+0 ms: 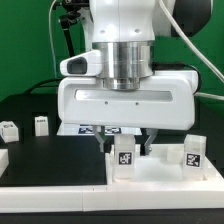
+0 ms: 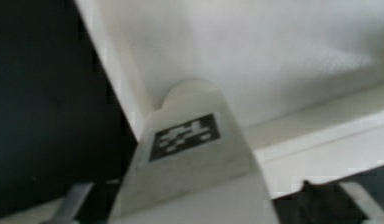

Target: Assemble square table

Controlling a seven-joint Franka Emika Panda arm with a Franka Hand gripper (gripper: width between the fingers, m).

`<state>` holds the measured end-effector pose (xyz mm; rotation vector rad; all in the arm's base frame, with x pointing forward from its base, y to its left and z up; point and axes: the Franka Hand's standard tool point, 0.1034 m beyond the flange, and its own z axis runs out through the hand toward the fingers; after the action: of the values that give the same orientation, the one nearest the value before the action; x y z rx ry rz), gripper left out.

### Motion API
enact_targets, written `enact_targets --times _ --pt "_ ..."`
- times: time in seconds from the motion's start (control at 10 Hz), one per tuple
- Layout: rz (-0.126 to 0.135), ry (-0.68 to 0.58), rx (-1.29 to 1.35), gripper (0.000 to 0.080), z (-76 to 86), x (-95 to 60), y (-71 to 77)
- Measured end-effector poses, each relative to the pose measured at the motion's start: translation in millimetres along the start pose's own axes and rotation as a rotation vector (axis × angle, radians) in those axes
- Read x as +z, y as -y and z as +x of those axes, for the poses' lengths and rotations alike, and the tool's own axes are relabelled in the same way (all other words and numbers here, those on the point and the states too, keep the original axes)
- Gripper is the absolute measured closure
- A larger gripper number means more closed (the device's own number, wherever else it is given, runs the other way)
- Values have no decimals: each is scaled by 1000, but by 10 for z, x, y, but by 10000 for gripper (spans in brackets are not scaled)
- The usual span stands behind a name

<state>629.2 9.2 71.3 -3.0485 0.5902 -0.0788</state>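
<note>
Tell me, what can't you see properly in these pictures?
- Exterior view: the robot's hand covers the back part of the flat white marker board.
- Exterior view: the big white square plastic slab is cut off at the picture's edge.
- Wrist view: blur hides whether the hand touches the small white tagged plastic leg.

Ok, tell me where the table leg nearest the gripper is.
Exterior view, centre: the leg stands inside the open gripper, on the square tabletop's corner, with another tagged leg toward the exterior view's right.
</note>
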Motion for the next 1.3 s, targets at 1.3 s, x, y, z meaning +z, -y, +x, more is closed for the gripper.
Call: enact_targets --times 1.3 --pt "46 83 1293 351 -33 32 -13"
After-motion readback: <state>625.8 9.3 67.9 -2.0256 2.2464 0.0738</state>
